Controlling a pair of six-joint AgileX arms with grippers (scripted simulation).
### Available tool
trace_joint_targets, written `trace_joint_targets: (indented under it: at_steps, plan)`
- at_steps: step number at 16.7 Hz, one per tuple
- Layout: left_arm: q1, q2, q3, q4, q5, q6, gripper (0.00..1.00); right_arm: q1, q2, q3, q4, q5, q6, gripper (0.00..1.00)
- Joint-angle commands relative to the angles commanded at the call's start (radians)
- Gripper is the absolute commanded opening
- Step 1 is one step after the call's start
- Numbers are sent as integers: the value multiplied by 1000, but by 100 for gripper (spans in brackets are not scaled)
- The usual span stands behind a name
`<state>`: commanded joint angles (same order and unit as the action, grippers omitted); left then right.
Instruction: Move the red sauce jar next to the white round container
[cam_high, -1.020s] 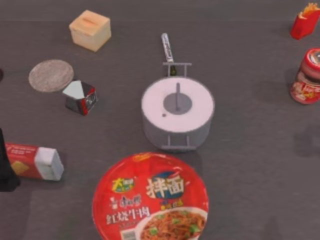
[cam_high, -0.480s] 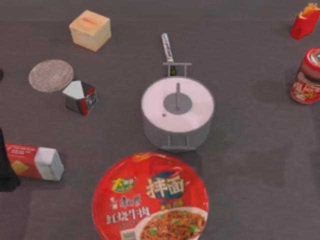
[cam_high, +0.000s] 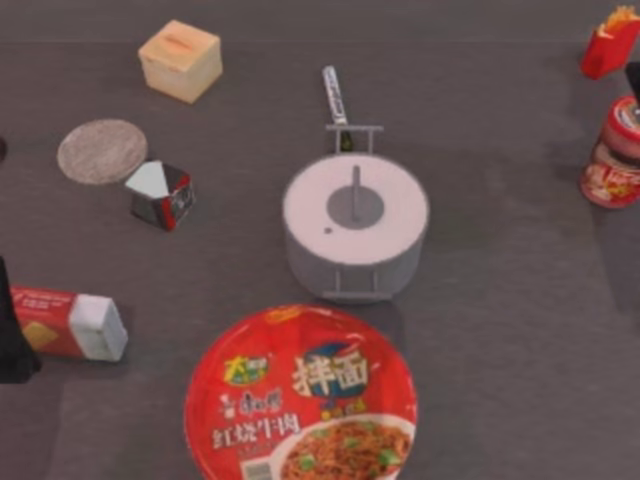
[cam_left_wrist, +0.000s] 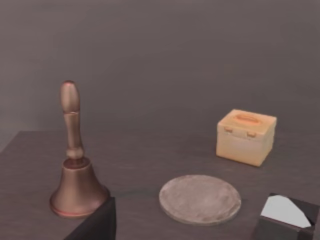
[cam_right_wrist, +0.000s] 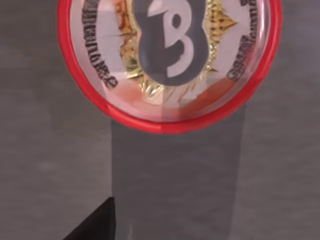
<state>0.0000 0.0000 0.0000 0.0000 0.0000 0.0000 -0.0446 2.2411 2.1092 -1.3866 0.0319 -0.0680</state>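
The red sauce jar (cam_high: 614, 152) stands upright at the table's far right edge, well apart from the white round container (cam_high: 355, 228), which sits near the middle of the table (cam_high: 500, 330). Just behind the jar, in the right rear corner, is a red fries box (cam_high: 608, 42). The right wrist view looks straight down on the jar's red-rimmed lid (cam_right_wrist: 169, 55), so the right gripper hangs above the jar; only a dark sliver of that arm (cam_high: 633, 78) shows at the top view's right edge, and whether its fingers are apart or together cannot be told.

The stretch of table between jar and container is bare. Around the container: a large red noodle bowl (cam_high: 300, 395) close in front of it, and a thin silver stick (cam_high: 334, 95) lying just behind its frame bracket. Off to the left are a tan box (cam_high: 180, 60), a flat grey disc (cam_high: 101, 151), a small black-and-white carton (cam_high: 160, 194) and a red-and-white packet (cam_high: 68, 322).

The left arm (cam_high: 12, 330) is parked at the left edge, beside the packet; its finger state cannot be told. Its wrist view shows a bronze bell (cam_left_wrist: 76, 165) near the disc.
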Motion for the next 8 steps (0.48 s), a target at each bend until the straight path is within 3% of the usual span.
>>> trace_joint_targets:
  at_steps: [8]
  plan:
    - [0,0,0,0,0,0,100,50,219,278,-26,-39,-43,100]
